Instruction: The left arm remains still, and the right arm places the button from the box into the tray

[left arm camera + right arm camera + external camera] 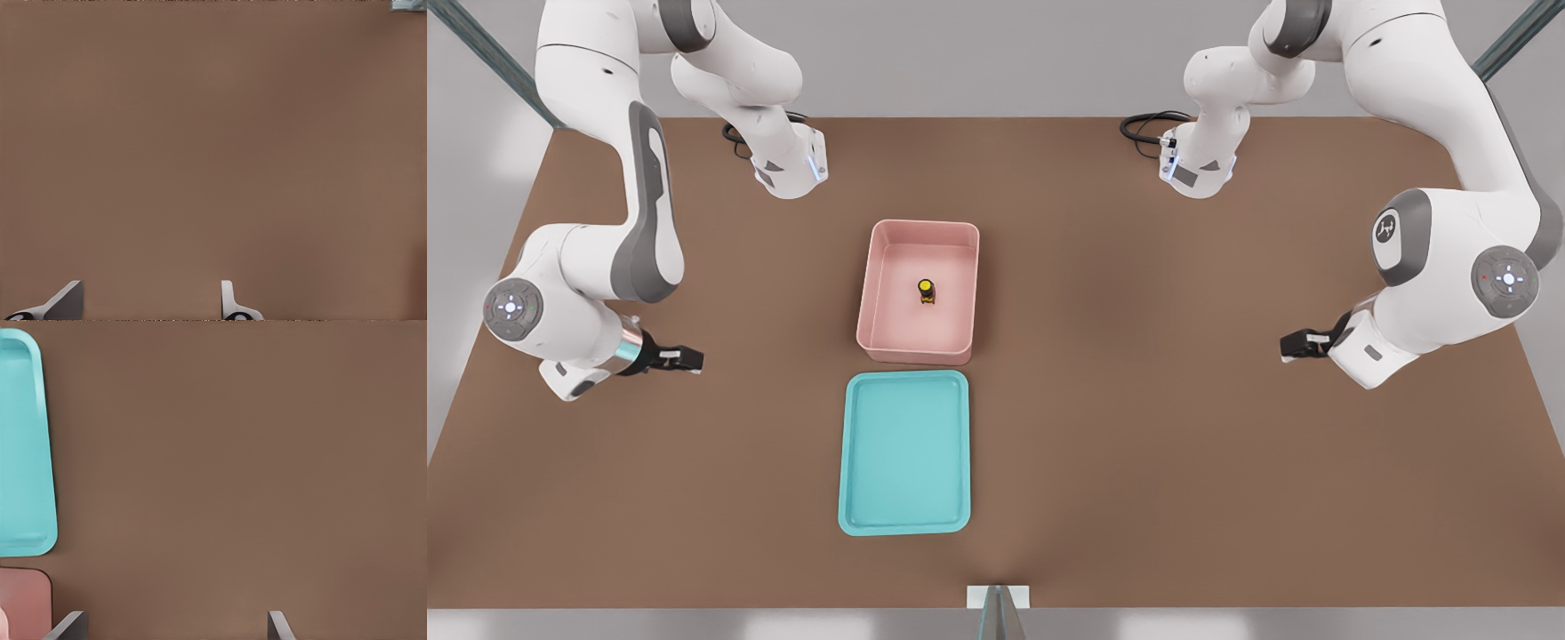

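my right arm [578, 267] hangs over the brown table [1183, 400] at the front view's left, its gripper [685, 358] spread wide and holding nothing, well apart from the pink box [885, 333]. the yellow-topped button [927, 291] stands upright on the box floor, near its middle. the turquoise tray [852, 462] lies just beside the box, nearer the camera

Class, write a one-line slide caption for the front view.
Yellow button waits in pink box; open gripper hovers far off, turquoise tray empty.
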